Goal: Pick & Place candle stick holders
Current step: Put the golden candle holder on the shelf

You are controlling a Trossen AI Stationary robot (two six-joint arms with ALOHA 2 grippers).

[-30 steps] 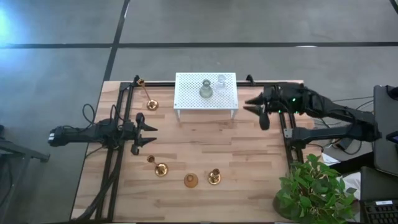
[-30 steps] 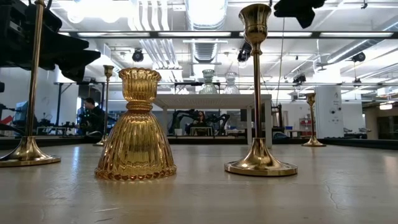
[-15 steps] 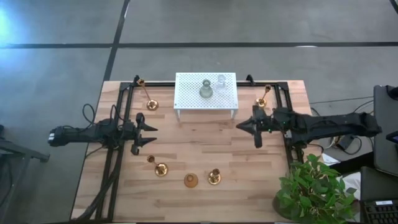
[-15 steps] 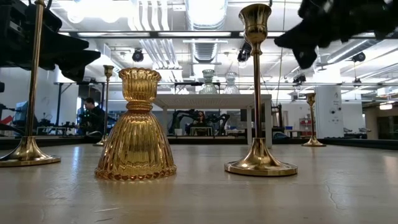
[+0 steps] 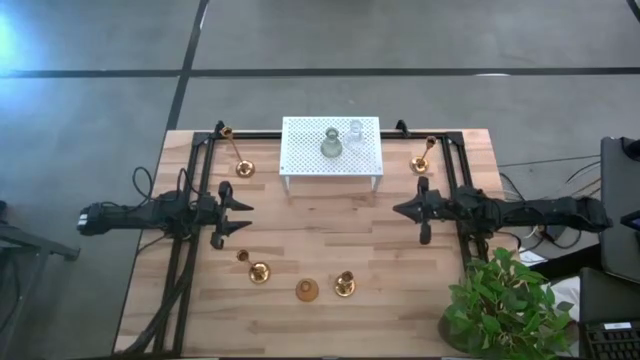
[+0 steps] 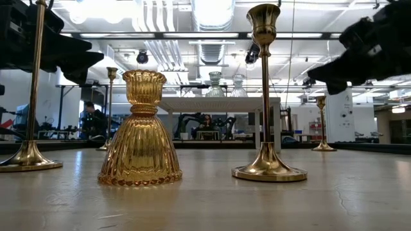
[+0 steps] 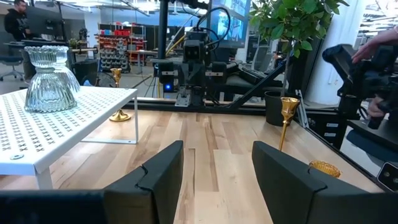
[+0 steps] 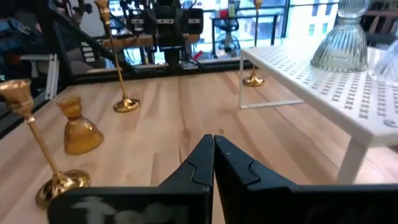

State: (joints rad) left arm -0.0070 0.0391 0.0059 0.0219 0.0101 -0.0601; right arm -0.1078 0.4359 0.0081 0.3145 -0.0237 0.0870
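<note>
The right hand (image 5: 421,211), fingers pressed together and gripping nothing, is hovering over the tabletop (image 5: 330,240) right of the white perforated rack (image 5: 300,150). The left hand (image 5: 232,216), fingers spread, is waiting left of the rack. Grey-green (image 5: 331,144) and clear glass holders (image 5: 356,131) are standing on the rack; brass candle stick holders (image 5: 258,271) are standing around it.

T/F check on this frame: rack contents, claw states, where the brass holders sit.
1. Two glass holders stand on the white rack: the grey-green one and the clear one. True.
2. The right claw is wide open. False: its fingers meet, holding nothing.
3. The left claw is open and empty. True.
4. The amber glass holder sits on the rack. False: it stands on the table near the front edge.
5. A short brass holder stands right of the rack. True.
</note>
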